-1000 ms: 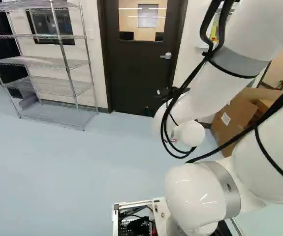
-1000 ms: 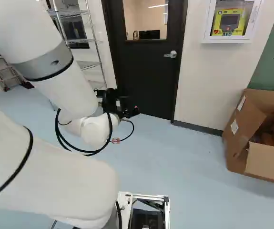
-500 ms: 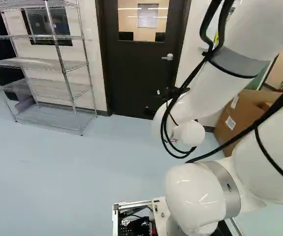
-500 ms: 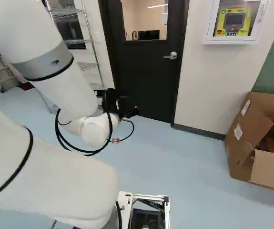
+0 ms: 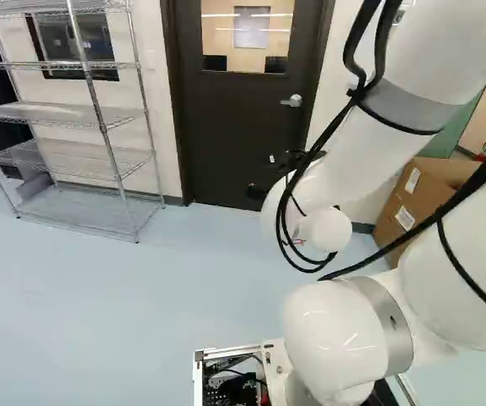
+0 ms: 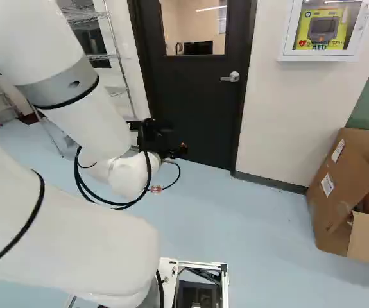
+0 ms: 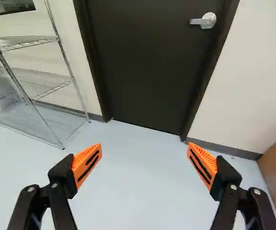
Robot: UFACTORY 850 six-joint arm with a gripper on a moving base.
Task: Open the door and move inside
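Observation:
My gripper point(image 6: 165, 140) is a dark shape at the arm's end in the right base view, against the lower part of the dark door point(image 6: 203, 106). In the wrist view the gripper point(image 7: 145, 165) has its orange pads wide apart with nothing between them; beyond lie the floor and the door point(image 7: 142, 62). The door stands closed in its frame, with a window in its upper half. Its silver lever handle point(image 7: 205, 20) is ahead of the gripper, high on the door and nearer the fingertip on the cardboard box's side; the handle point(image 5: 292, 101) is also visible in the left base view.
A wire shelf point(image 5: 82, 114) stands by the wall at the left of the left base view. On the door's handle side are a white wall cabinet point(image 6: 322, 29) and an open cardboard box point(image 6: 344, 192) on the floor.
The base has moved closer to the door: door, shelf and box have shifted in the base views, with the shelf and box spreading outward. The arm holds its pose against its lowest joint.

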